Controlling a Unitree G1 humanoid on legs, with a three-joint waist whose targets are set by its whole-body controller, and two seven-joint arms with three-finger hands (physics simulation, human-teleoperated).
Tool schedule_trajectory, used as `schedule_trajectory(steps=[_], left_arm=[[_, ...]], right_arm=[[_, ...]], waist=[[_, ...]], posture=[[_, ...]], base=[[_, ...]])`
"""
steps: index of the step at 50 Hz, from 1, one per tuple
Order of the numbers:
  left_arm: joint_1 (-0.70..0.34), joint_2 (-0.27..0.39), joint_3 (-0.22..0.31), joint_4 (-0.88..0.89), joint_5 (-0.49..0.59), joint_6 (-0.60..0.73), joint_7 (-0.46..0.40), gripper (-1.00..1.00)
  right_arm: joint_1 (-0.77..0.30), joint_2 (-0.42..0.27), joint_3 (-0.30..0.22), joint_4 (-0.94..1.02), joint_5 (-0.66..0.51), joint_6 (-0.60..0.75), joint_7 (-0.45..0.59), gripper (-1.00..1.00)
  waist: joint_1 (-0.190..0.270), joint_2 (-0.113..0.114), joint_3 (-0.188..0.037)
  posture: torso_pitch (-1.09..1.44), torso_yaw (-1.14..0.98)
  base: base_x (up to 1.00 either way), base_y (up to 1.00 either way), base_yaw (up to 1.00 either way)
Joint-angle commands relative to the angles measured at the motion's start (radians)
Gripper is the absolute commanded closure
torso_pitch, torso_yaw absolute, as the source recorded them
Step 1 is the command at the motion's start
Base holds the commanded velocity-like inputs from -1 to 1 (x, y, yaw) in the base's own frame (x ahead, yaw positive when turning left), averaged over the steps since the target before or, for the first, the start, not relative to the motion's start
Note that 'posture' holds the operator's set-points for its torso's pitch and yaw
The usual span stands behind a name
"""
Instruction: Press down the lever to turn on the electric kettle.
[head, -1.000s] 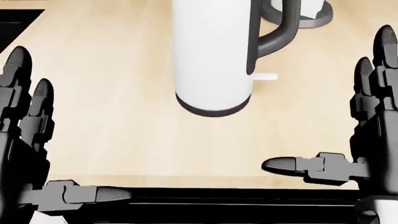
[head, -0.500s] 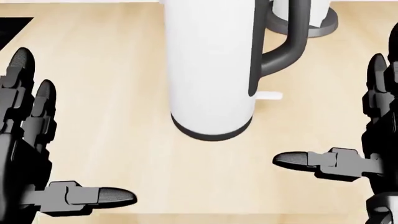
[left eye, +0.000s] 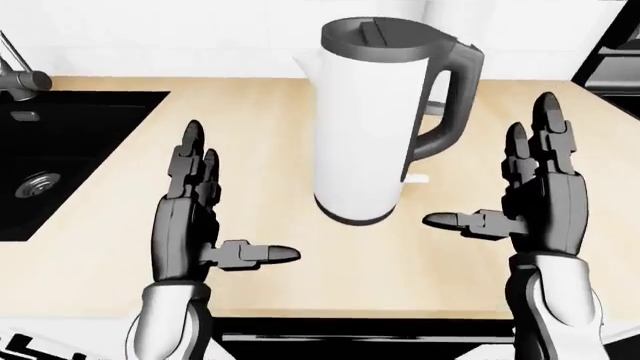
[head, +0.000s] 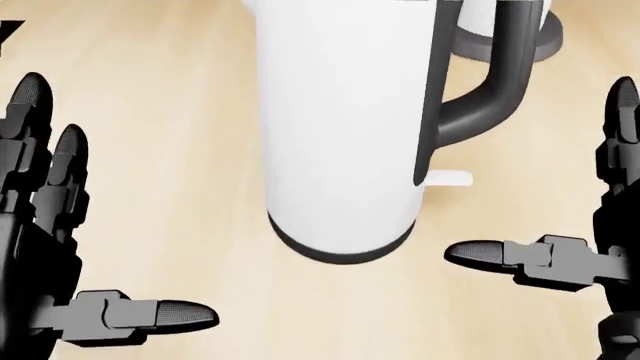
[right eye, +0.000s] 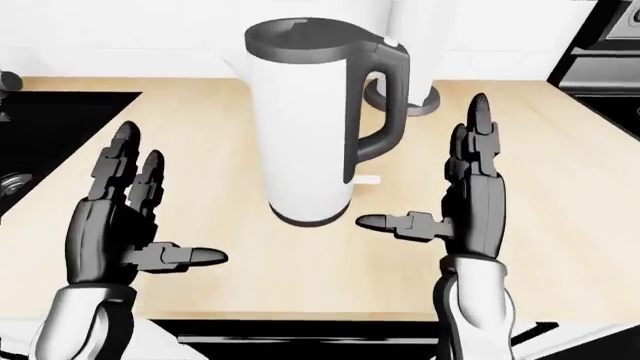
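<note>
Counter edge: running across the bottom of the left-eye view just under both wrists; dark strip below it. Wooden counter (left eye: 250, 135) is stretching away toward the top of view.
Left hand (left eye: 190, 225): hanging open, fingers pointing up, thumb sticking out toward view centre, gripping nothing. Sitting nearest the edge, left of the kettle & apart from it.
Right hand (right eye: 475, 202): also spread open, thumb pointing left toward the kettle base, holding nothing. Not touching kettle or handle.
Step in hand: approach/pre-contact, by my reading. Neither hand is on the lever yet, so the press is not yet done.
Electric kettle (left eye: 370, 120): standing upright on the counter betw. the two hands, a bit further off than both. White body, dark base ring, dark lid.
Handle (left eye: 450, 97): dark loop on the kettle's right side in view, facing the right hand.
Lever (head: 448, 178): small white tab jutting out low on the body, just under the handle's lower end, near the base.
Next move calls for: right hand prob. best placed; bring a fingertip or the thumb over the tab, then push straight down. Tab is small & tucked below the handle, so approach from the right side w/o bumping the loop.
Open room: bare counter to the right of the kettle, enough for the right hand to slide in.
Far left: black sink (left eye: 60, 157) w/ a faucet at the view edge, well apart from the kettle.
Far right: round dark base (right eye: 430, 101) of some other white item behind the handle; can't tell what it is.
</note>
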Motion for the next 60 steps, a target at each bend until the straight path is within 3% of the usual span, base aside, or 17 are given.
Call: schedule_trajectory(steps=[1, 7, 14, 22, 39, 60], left_arm=[[-0.019, 0.0, -0.008, -0.039, -0.005, -0.027, -0.004, -1.0], [-0.02, 0.0, -0.01, -0.04, -0.004, -0.025, -0.003, -1.0], [-0.018, 0.0, -0.01, -0.03, -0.004, -0.035, -0.004, -1.0], [-0.016, 0.0, -0.009, -0.021, -0.004, -0.046, -0.005, -1.0], [-0.017, 0.0, -0.009, -0.032, -0.004, -0.036, -0.005, -1.0], [-0.025, 0.001, -0.008, -0.04, -0.007, -0.022, -0.003, -1.0]], right_arm=[[-0.021, -0.01, -0.015, -0.037, -0.002, -0.029, -0.009, -1.0], [-0.044, -0.023, -0.035, -0.052, 0.006, 0.003, -0.021, -1.0], [-0.123, -0.075, -0.074, -0.063, 0.034, 0.072, -0.044, -1.0], [-0.225, -0.139, -0.08, -0.025, 0.034, 0.145, -0.057, -1.0], [-0.35, -0.208, -0.069, 0.063, -0.03, 0.285, -0.07, -1.0], [-0.477, -0.23, -0.024, 0.135, -0.103, 0.383, -0.043, -1.0]], waist=[[-0.002, 0.0, -0.023], [-0.001, -0.008, -0.033], [0.001, -0.009, -0.031], [0.001, -0.013, -0.024], [0.003, -0.015, -0.018], [0.003, -0.011, -0.024]], posture=[[0.0, 0.0], [0.0, 0.0], [0.0, 0.0], [0.0, 0.0], [0.0, 0.0], [0.0, 0.0]], base=[[0.0, 0.0, 0.0], [0.0, 0.0, 0.0], [0.0, 0.0, 0.0], [0.0, 0.0, 0.0], [0.0, 0.0, 0.0], [0.0, 0.0, 0.0]])
